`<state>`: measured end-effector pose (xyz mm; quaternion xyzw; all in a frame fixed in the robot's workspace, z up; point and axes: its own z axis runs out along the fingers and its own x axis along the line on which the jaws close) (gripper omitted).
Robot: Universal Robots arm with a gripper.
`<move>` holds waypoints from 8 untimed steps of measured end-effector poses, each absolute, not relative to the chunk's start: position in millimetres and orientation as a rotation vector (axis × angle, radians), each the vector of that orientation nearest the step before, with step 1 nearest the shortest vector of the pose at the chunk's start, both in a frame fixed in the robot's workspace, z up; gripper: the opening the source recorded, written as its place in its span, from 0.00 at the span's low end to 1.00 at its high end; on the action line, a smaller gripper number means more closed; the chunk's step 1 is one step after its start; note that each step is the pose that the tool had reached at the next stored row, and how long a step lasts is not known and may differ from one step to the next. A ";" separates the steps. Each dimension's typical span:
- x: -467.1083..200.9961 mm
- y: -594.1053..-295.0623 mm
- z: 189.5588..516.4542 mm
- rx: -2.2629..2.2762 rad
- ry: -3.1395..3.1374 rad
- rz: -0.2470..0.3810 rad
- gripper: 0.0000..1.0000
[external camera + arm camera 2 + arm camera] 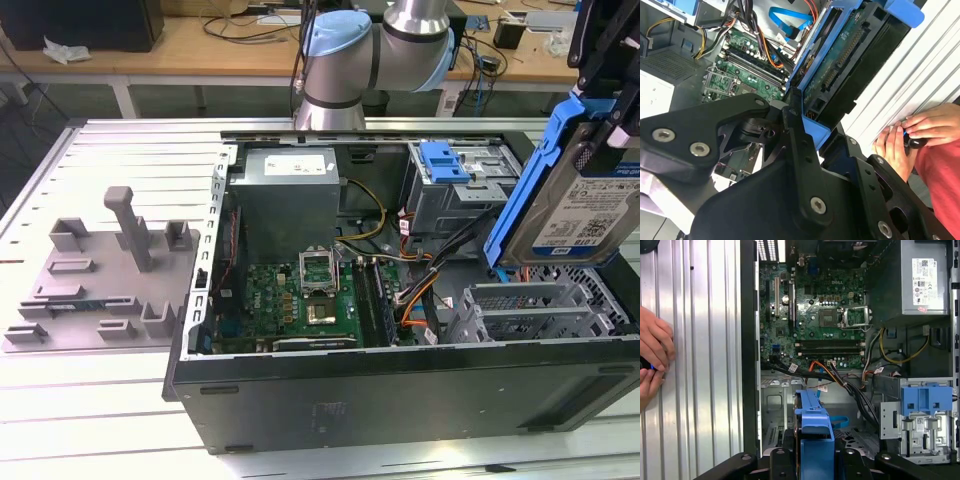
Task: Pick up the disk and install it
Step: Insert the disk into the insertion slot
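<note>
your gripper (603, 92) is clamped on the disk (590, 205), squeezing the end of its blue carrier frame (530, 170)

in the exterior view the disk hangs tilted over the open computer case (400, 400) at the exterior view's right, label side to the camera, above the grey metal bays (530, 305) and not seated in any of them. this view also gives you the grey fixture plate (100, 270) on the slotted table (120, 150), off to the exterior view's left of the case and well apart from the disk, and the arm (370, 50) beyond the case

the second wrist view shows you the disk's other face, a green circuit board (840, 65), with the black fingers (792, 120) pressed against the carrier. a person's hands (920, 130) rest on the table beside the case, closed around something small and dark

the first wrist view looks along the carrier's edge down into the case: the motherboard (815, 305), the power supply (920, 280), a drive cage (922, 400) with a blue latch, and a bundle of cables (840, 380) running between the motherboard and the disk
</note>
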<state>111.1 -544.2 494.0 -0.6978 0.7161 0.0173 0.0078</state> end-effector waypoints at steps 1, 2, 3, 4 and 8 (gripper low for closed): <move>111.1 -544.2 493.7 -2.181 2.239 0.054 0.36; 111.1 -544.4 493.2 -2.181 2.239 0.054 0.36; 111.1 -544.4 492.9 -2.181 2.239 0.054 0.36; 111.1 -544.5 492.4 -2.181 2.239 0.054 0.36; 111.1 -544.6 491.0 -2.181 2.239 0.054 0.36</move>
